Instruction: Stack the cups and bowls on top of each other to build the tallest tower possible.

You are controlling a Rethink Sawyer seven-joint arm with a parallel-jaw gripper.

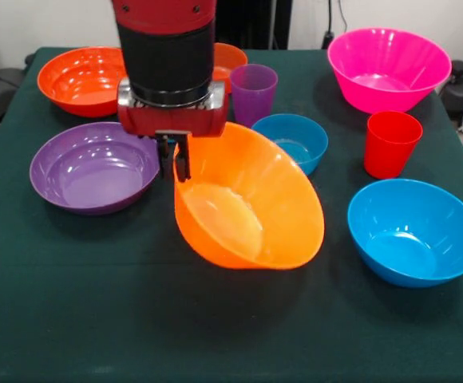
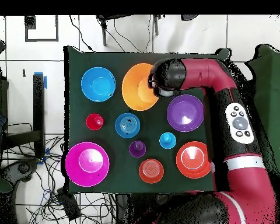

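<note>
My gripper (image 1: 176, 159) is shut on the left rim of the large orange bowl (image 1: 247, 203), which is tilted with its opening facing the front view camera. In the overhead view the bowl (image 2: 137, 86) lies beside the arm's wrist (image 2: 165, 79), which hides the fingers. Nothing is nested. The large blue bowl (image 1: 415, 231), large pink bowl (image 1: 387, 68), purple bowl (image 1: 96, 167), red-orange bowl (image 1: 84, 80), small blue bowl (image 1: 291, 140) and small orange bowl (image 1: 231, 57) stand apart. The purple cup (image 1: 253, 92) and red cup (image 1: 391, 144) stand upright. The light blue cup (image 2: 167, 140) shows only from overhead.
The dark green table (image 1: 72, 319) carries all the items but the large orange bowl, which is held above it. Cables (image 2: 55, 192) lie on the tiled floor beside the table in the overhead view.
</note>
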